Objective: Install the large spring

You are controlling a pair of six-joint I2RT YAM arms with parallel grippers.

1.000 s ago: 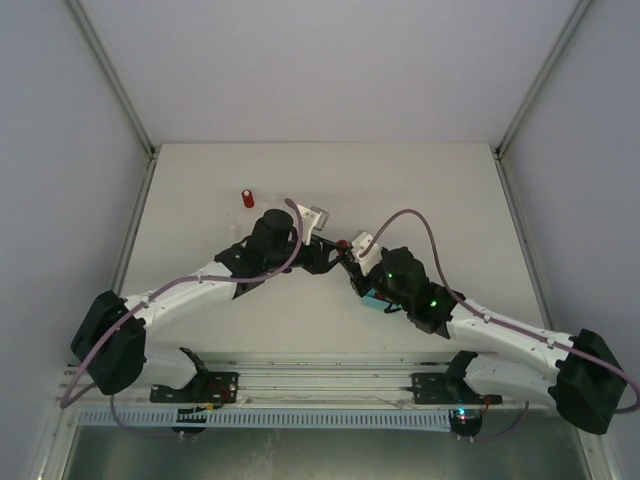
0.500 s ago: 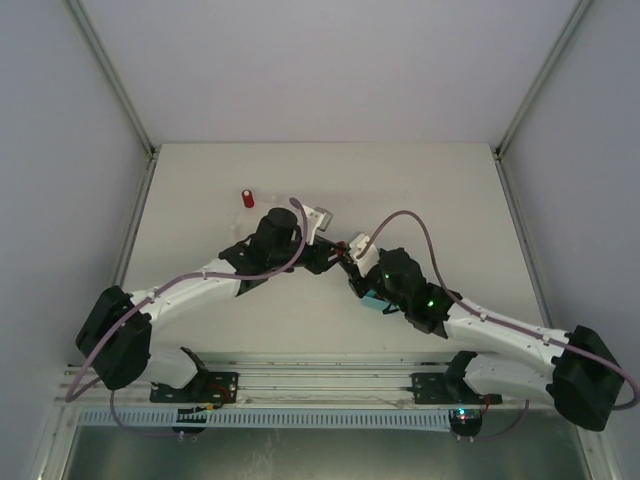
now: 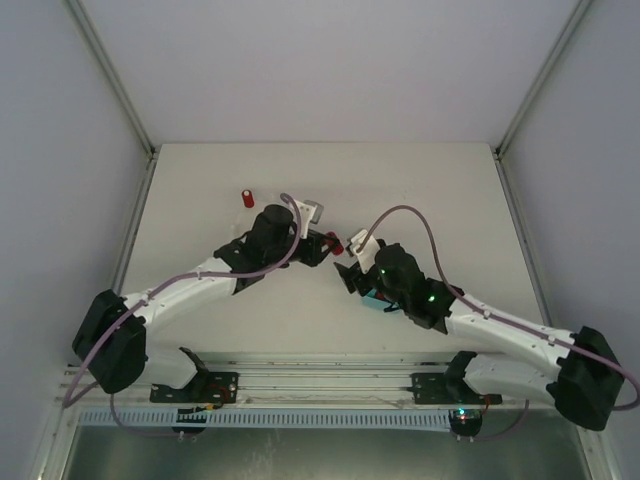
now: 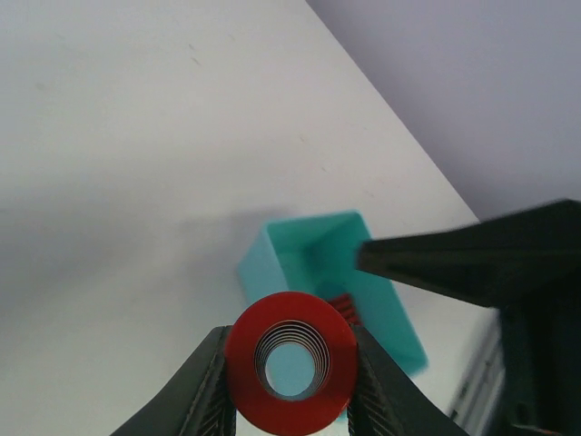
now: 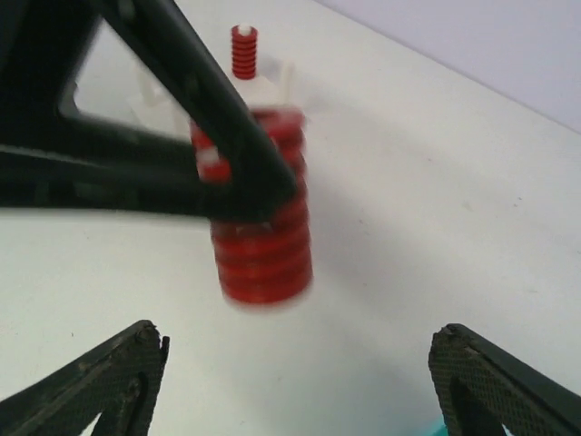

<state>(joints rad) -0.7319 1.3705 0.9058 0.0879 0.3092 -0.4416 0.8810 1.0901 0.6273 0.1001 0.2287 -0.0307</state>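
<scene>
The large spring (image 4: 290, 363), red with a flat ring end, is seen end-on in the left wrist view, with my left gripper (image 4: 290, 374) shut on its sides. In the top view this large spring (image 3: 337, 243) hangs above the table's middle in the left gripper (image 3: 330, 243). My right gripper (image 5: 304, 363) stands open just in front of the blurred large spring (image 5: 261, 245), touching nothing. The left gripper's black fingers (image 5: 213, 109) cross in front of the spring.
A teal open box (image 4: 309, 250) sits on the table under the right gripper (image 3: 350, 272), with a small red spring (image 4: 343, 309) inside. Farther back left, another small red spring (image 5: 243, 50) stands on a white fixture (image 5: 272, 91). That spring (image 3: 248, 198) also shows from above.
The left gripper shut on the large spring, then the right gripper opened, let it go and drew back a little. The left gripper has shifted slightly back and left with the spring.
</scene>
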